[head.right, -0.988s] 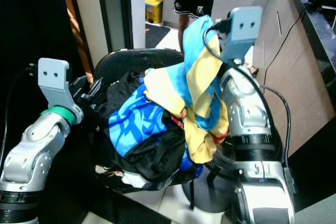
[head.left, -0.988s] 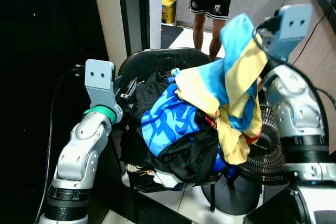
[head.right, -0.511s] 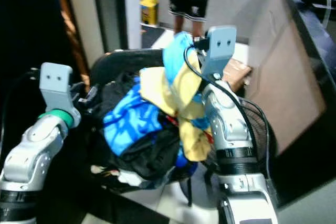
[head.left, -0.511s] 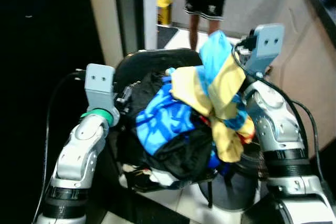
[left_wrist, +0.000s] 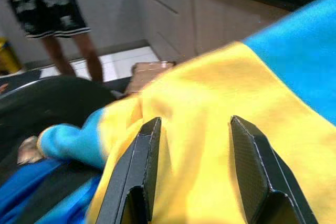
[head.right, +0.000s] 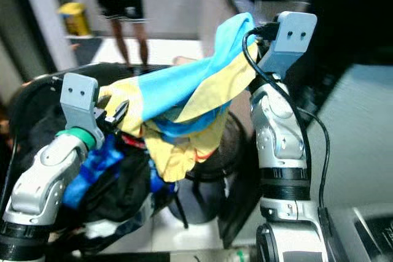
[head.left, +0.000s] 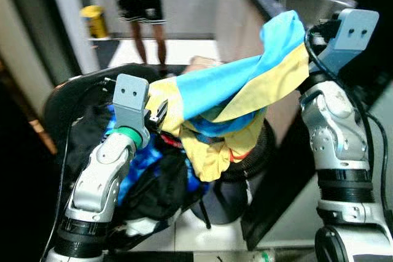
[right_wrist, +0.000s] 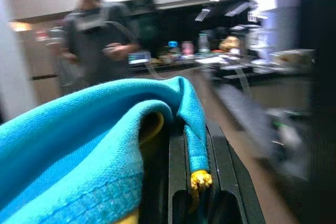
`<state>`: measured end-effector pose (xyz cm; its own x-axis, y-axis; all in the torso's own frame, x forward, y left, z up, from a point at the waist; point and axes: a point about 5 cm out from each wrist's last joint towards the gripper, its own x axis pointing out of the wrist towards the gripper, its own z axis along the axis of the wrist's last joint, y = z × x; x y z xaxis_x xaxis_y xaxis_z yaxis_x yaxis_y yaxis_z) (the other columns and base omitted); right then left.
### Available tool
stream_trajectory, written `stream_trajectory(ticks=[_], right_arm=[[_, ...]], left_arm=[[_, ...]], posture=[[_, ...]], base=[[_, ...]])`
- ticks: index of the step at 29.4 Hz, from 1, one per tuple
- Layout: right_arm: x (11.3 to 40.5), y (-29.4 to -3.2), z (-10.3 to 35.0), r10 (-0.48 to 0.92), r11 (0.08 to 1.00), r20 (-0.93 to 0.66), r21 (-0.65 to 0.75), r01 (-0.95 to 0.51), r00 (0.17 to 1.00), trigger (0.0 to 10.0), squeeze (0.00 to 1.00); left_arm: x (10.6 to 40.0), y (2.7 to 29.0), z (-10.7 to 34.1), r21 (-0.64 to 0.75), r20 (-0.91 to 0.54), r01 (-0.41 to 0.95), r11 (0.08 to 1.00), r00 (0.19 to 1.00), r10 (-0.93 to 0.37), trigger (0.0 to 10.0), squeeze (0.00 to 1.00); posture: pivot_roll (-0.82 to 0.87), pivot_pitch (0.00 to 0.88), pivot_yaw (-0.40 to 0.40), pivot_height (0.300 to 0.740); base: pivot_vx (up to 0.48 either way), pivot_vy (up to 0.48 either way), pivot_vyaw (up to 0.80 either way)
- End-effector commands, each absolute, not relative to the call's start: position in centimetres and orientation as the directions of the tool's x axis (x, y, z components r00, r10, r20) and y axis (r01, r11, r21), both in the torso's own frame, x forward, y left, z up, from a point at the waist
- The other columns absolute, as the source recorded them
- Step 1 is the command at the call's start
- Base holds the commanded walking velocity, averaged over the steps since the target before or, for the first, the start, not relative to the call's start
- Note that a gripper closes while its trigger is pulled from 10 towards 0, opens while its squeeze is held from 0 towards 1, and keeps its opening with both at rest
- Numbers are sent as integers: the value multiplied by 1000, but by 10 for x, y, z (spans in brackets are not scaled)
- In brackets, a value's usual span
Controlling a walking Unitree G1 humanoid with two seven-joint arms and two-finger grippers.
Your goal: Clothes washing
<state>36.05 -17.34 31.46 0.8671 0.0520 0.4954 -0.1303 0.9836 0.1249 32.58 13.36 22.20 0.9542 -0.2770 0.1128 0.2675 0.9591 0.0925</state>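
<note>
Raised right gripper (right_wrist: 191,182) now stretches shirt (head.left: 245,87) sideways.

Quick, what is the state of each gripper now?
Left gripper: open, fingers apart against the yellow and blue garment.
Right gripper: shut on the garment's blue edge, holding it raised.

Matt woven cloth garment (head.left: 245,87); glossy silver metal arms; black plastic chair (head.left: 67,99).
</note>
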Motion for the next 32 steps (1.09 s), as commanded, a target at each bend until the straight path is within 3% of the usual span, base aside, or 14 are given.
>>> stream_trajectory(ticks=[1,11,12,13,15,16,18,19,20,21,26,32], right_arm=[[361,-177,316,25,983,496,144,-111,868,10000,0],[363,-184,313,-7,975,485,196,-101,874,10000,0],[363,-182,313,15,943,494,282,-177,869,10000,0],[363,-182,313,15,943,494,282,-177,869,10000,0],[360,-175,312,115,841,521,402,-363,846,10000,0],[349,-162,309,324,694,576,394,-602,750,10000,0],[349,-162,309,324,694,576,394,-602,750,10000,0],[332,-154,301,498,539,627,318,-780,600,10000,0],[319,-150,293,586,420,651,266,-868,483,10000,0],[309,-148,286,631,358,655,230,-905,416,10000,0],[305,-156,271,574,255,712,313,-915,404,10000,0],[309,-169,261,495,261,730,393,-882,471,10000,0]], left_arm=[[325,132,223,104,116,273,956,952,-284,10000,0],[323,129,223,105,114,310,945,940,-322,10000,0],[322,127,224,81,123,341,936,929,-349,10000,0],[322,127,224,81,123,341,936,929,-349,10000,0],[318,122,227,59,143,391,918,907,-396,10000,0],[315,118,228,53,154,432,900,887,-435,10000,0],[315,118,228,53,154,432,900,887,-435,10000,0],[312,114,229,56,162,464,884,869,-467,10000,0],[310,110,229,59,167,488,871,855,-491,10000,0],[309,108,229,62,168,504,862,846,-506,10000,0],[310,110,227,62,157,492,868,854,-495,10000,0],[309,111,227,65,151,496,866,853,-500,10000,0]], posture=[[127,5,55,740],[131,14,62,740],[131,14,62,740],[131,14,62,740],[131,14,62,740],[131,14,62,740],[131,14,62,740],[128,10,64,740],[128,10,64,740],[128,10,64,740],[128,10,64,740],[135,16,70,740]], base=[[0,0,-800],[0,0,-800],[0,0,-800],[0,0,-800],[0,0,-800],[0,0,-800],[0,0,-800],[0,0,-800],[0,0,-800],[0,0,-800],[0,0,-800],[0,0,-800]])
